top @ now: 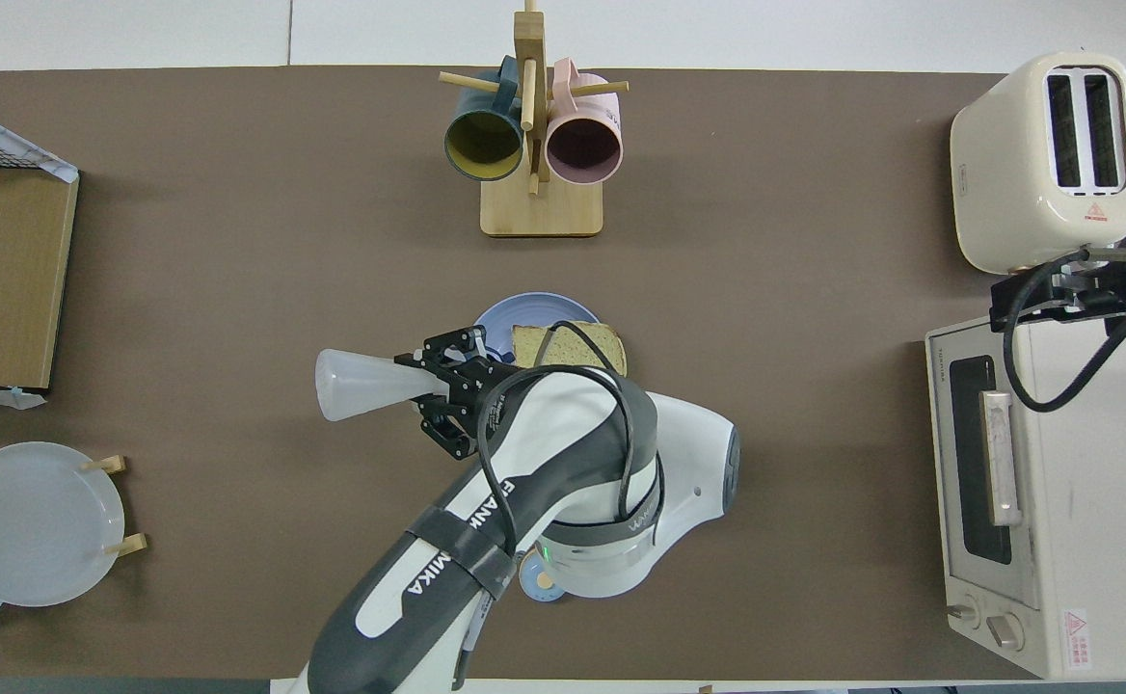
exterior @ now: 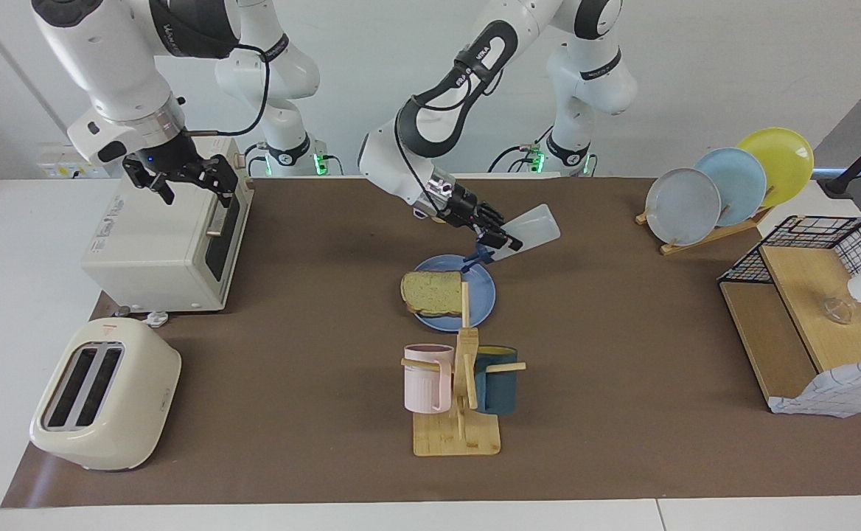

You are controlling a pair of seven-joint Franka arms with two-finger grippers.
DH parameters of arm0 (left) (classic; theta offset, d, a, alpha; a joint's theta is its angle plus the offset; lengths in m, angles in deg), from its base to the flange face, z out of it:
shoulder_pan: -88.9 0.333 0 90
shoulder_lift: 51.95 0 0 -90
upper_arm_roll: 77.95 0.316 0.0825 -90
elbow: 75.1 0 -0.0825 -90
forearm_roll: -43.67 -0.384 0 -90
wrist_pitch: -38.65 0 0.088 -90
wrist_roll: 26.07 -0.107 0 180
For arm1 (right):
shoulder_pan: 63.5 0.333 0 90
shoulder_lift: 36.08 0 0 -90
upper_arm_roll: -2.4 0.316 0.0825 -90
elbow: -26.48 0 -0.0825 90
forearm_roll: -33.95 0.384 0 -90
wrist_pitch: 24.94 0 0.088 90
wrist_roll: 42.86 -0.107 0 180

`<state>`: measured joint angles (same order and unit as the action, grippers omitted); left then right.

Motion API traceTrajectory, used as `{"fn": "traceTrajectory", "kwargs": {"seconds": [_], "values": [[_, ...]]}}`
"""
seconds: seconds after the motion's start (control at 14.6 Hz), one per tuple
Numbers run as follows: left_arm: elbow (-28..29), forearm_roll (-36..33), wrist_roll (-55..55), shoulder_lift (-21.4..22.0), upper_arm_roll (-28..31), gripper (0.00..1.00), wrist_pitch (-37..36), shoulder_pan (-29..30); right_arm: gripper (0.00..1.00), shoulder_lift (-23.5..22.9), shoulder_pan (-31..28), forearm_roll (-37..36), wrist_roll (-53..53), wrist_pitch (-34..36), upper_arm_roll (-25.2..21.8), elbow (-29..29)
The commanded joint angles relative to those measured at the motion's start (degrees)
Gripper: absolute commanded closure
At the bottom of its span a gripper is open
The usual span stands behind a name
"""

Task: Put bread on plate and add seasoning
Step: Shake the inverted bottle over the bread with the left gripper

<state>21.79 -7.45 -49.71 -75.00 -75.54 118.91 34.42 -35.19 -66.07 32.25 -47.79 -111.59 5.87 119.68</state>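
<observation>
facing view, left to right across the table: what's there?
toaster → oven → bread on plate → mug rack → plate rack → wire shelf

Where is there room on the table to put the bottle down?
The brown mat is bare between the blue plate and the wire shelf, and between the toaster and the mug rack. It is crowded from plate to rack, where the bread lies.
</observation>
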Motion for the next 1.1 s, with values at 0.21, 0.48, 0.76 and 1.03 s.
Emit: {"fn": "traceTrajectory", "kwargs": {"seconds": [0.21, 0.48, 0.76, 1.03], "values": [[-1.0, -6.4, 0.2, -1.1, -0.2, 0.96, 3.2, 7.0, 0.0, 0.4, 0.0, -0.8, 1.8, 1.0, -0.5, -0.2], [-1.1, -5.7, 0.1, -1.1, -0.3, 1.0, 2.5, 5.8, 0.0, 0.4, 0.5, -0.8, 1.8, 0.8, -0.4, -0.3], [-1.2, -2.6, 0.0, -1.0, -0.3, 1.0, -0.3, -0.7, 0.0, 1.0, 0.1, -0.8, 1.5, 0.7, -0.4, -0.3], [-2.9, 0.3, 0.1, -0.8, -0.2, 1.0, -3.6, -6.5, 0.0, 1.0, 0.2, -0.8, 1.5, 0.8, -0.4, -0.3]]}}
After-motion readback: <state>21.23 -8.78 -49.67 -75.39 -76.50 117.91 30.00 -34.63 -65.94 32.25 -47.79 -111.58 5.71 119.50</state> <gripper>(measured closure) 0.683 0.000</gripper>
